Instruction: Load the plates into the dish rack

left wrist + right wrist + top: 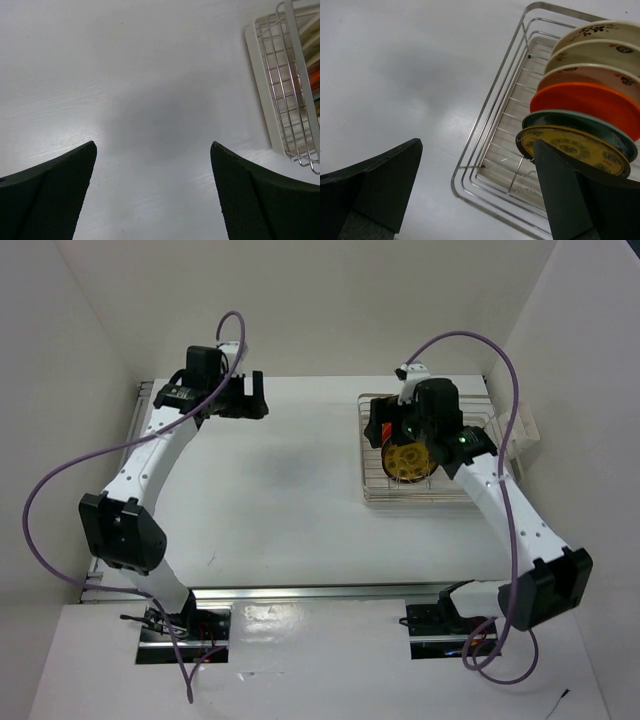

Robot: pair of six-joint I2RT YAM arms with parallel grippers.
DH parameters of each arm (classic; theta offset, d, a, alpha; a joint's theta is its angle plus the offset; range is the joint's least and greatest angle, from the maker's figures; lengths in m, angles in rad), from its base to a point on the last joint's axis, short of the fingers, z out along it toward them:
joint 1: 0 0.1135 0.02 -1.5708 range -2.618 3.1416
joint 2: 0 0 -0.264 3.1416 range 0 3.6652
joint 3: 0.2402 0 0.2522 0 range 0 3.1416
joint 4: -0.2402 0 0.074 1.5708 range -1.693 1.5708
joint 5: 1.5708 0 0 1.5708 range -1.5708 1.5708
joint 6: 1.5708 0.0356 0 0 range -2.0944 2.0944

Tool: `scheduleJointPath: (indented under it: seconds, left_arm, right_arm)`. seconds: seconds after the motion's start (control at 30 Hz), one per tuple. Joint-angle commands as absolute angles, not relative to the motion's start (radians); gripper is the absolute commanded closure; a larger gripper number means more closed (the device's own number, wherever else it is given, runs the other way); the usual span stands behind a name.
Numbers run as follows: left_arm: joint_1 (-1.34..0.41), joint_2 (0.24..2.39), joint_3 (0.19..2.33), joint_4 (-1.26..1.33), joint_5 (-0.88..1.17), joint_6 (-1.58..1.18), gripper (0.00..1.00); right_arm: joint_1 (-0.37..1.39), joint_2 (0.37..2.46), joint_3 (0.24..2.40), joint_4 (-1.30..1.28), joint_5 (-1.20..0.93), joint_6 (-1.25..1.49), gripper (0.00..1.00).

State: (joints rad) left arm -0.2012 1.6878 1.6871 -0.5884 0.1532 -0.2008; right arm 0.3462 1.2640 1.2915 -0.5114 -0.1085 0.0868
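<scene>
The silver wire dish rack point(485, 145) holds six plates standing on edge in a row: three cream plates point(600, 50), an orange plate point(585, 102), a blue-grey plate point(570, 122) and a yellow patterned plate point(570, 145) nearest me. In the top view the yellow plate point(408, 460) shows in the rack point(400, 498) at the right. My right gripper point(477, 145) is open and empty above the rack's left side, and one finger point(570, 200) hides part of the yellow plate. My left gripper point(153, 145) is open and empty over bare table, and the rack point(290, 100) is off to its right.
White walls close in the table on the left, back and right. A small white object point(525, 435) sits just right of the rack. The rack rests on a pale mat point(260, 90). The left arm point(150, 460) reaches along the table's left side.
</scene>
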Motion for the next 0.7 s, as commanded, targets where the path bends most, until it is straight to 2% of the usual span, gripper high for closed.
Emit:
scheduleJointPath:
  seconds: [0.0,0.13,0.43,0.67]
  left_arm:
    - [-0.201,1.573,1.684,-0.644,0.012,-0.284,0.00]
    - [-0.212,1.485,1.652,-0.657,-0.046,-0.295,0.00]
    - [-0.212,1.434,1.661,-0.681,-0.185,-0.272,0.00]
    - [-0.212,1.434,1.672,-0.663,-0.144,-0.262,0.00]
  right_arm:
    - [0.342,1.341,1.423,-0.434,-0.025,0.103,0.00]
    - [0.342,1.376,1.463,-0.428,0.017,0.072,0.00]
    - [0.342,1.249,1.361,-0.270,0.029,0.077,0.00]
    - [0.342,1.328,1.465,-0.432,0.113,0.127,0.00]
